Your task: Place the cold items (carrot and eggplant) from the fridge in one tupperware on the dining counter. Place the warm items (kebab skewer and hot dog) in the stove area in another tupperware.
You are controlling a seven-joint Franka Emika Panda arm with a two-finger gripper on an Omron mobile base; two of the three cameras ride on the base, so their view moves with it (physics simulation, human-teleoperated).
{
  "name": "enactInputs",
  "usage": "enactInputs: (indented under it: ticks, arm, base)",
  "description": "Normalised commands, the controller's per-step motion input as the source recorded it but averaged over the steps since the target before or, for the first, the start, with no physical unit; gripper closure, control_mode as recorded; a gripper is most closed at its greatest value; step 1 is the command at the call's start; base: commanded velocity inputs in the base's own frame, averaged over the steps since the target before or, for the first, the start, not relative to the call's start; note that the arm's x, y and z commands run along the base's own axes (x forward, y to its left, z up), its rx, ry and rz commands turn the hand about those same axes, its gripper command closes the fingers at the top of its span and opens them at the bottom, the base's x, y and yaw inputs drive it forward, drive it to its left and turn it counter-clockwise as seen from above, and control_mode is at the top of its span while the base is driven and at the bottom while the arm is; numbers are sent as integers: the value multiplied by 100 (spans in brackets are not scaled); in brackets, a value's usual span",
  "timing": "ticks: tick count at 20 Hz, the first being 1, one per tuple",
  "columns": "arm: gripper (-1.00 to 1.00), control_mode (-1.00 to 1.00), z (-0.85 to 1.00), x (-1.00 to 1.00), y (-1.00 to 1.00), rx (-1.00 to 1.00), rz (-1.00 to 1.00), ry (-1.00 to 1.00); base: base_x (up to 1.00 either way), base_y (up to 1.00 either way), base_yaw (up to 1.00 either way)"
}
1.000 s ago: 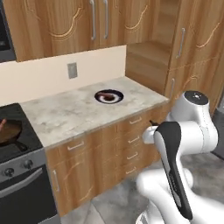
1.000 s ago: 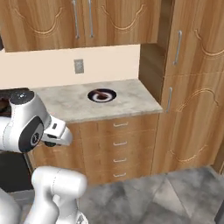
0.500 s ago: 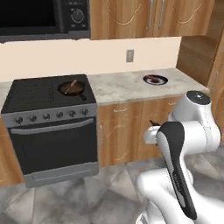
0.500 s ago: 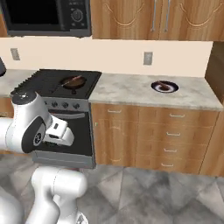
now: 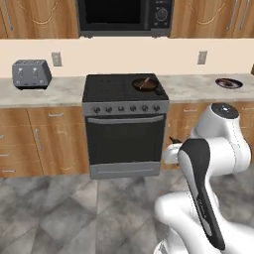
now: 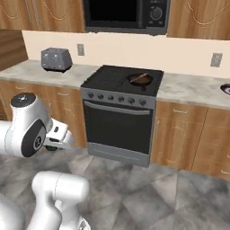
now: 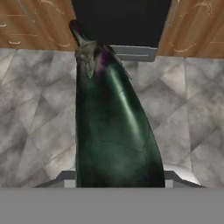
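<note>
Hand view: the eggplant (image 7: 111,127) fills the frame centre, stem toward the upper left, clamped in the gripper above the grey floor (image 7: 35,118). No legible writing, brand or label.

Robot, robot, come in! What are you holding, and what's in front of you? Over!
Tool shut on eggplant, stem pointing away. Stove ahead, pan on its back right burner. Toaster on left counter. Floor ahead open. Over.

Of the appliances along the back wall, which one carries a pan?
The black stove: a pan sits on its back right burner. The toaster and microwave carry nothing.
</note>
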Motion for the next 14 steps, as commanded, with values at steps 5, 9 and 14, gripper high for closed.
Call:
enactInputs:
  ticks: [5,9,14]
  arm:
    - [100,100,0,0,0,0,0,0]
    - [100,100,0,0,0,0,0,0]
    - [100,100,0,0,0,0,0,0]
  base:
    - [-26,100,20]
    - [-4,100,16]
    - [-26,100,38]
